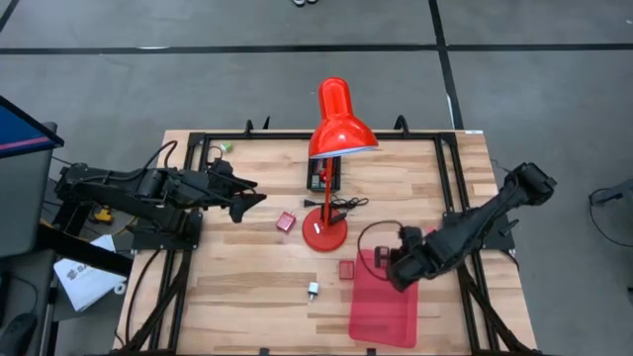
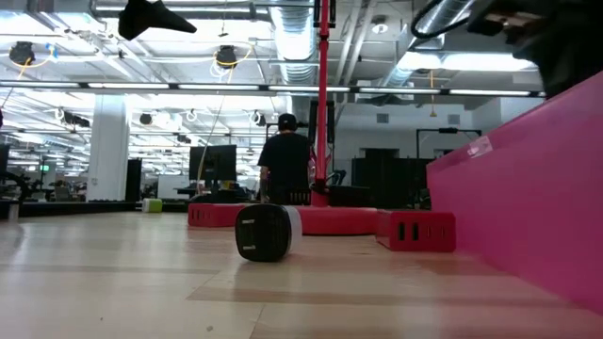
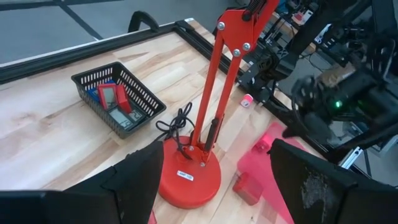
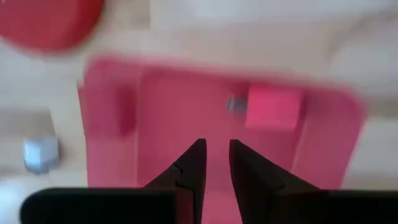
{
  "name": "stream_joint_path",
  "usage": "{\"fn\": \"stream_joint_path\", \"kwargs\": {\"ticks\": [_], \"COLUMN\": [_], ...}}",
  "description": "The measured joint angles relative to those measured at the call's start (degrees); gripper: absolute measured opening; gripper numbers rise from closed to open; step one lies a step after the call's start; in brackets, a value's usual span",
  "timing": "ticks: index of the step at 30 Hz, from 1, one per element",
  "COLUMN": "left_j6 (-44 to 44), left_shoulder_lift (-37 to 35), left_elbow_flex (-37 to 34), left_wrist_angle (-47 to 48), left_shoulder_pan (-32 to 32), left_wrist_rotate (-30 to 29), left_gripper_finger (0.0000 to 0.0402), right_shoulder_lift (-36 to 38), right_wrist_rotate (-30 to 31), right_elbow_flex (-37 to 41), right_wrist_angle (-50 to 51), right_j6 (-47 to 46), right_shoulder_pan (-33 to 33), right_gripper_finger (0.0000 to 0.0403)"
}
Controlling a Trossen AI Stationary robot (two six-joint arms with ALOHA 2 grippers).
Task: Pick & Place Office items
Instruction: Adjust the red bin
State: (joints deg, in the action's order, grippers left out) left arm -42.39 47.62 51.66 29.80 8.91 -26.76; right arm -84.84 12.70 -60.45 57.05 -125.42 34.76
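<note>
The right gripper (image 1: pixel 400 269) is hanging over the red tray (image 1: pixel 386 314), fingers almost together and holding nothing. A pink block (image 4: pixel 274 107) is lying in the tray. The left gripper (image 1: pixel 247 203), fingers apart, is waiting at nine o'clock from the lamp (image 1: pixel 326 232).

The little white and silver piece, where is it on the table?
In the high view the white-silver piece lies alone on bare wood near the table's front edge, left of the red tray and below the lamp's round base.

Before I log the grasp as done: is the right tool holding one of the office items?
No: in the right wrist view the right tool hangs over the red tray, nothing between its nearly closed fingers.
</note>
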Motion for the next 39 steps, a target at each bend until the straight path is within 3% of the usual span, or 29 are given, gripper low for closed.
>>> {"fn": "stream_joint_path", "kwargs": {"ticks": [7,17,39], "left_j6": [-1.41,-1.62,-1.62], "left_shoulder_lift": [0.02,0.02,0.02], "left_elbow_flex": [0.0,-0.02,-0.02], "left_wrist_angle": [-0.49,-0.97,-4.33], "left_shoulder_pan": [0.0,0.0,0.0], "left_wrist_rotate": [0.22,0.24,0.28], "left_gripper_finger": [0.0285,0.0285,0.0285], "right_shoulder_lift": [-6.87,-14.33,-17.64], "right_wrist_rotate": [-4.39,-11.25,-19.09], "right_elbow_flex": [-1.67,-8.65,-10.61], "right_wrist_angle": [-11.9,-10.78,-9.59], "right_j6": [0.59,-8.5,-8.58], "right_shoulder_pan": [5.55,14.77,20.04], "right_gripper_finger": [0.0047,0.0011,0.0]}}
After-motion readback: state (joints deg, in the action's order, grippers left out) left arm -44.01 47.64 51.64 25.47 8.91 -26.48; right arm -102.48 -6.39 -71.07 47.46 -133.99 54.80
